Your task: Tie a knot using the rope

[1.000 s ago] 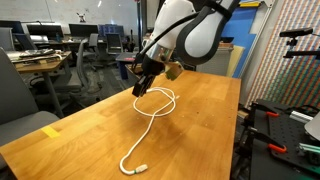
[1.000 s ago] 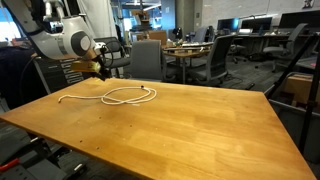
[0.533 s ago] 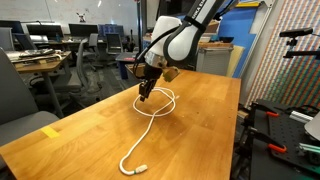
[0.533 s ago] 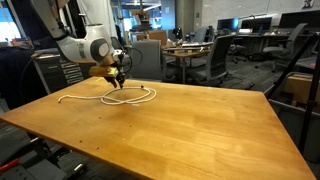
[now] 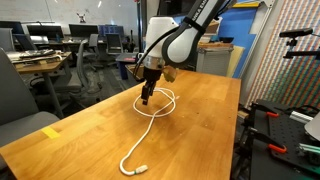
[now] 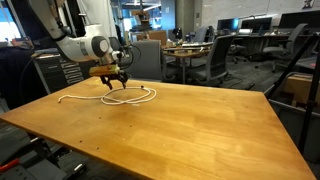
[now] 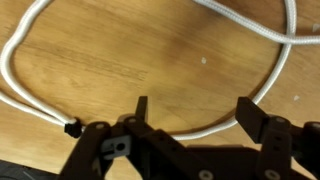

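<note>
1. Your hand (image 7: pixel 193 104) hangs low over the surface (image 5: pixel 205 125), jaws spread wide and gripping nothing.
2. The rope (image 5: pixel 148 128) lies flat on the wood, and in the wrist view its loop curves around under the fingers (image 7: pixel 141 105).
3. A dark tip (image 7: pixel 70 127) sits just beside one finger. The far end (image 5: pixel 131 167) trails off well apart.
</note>
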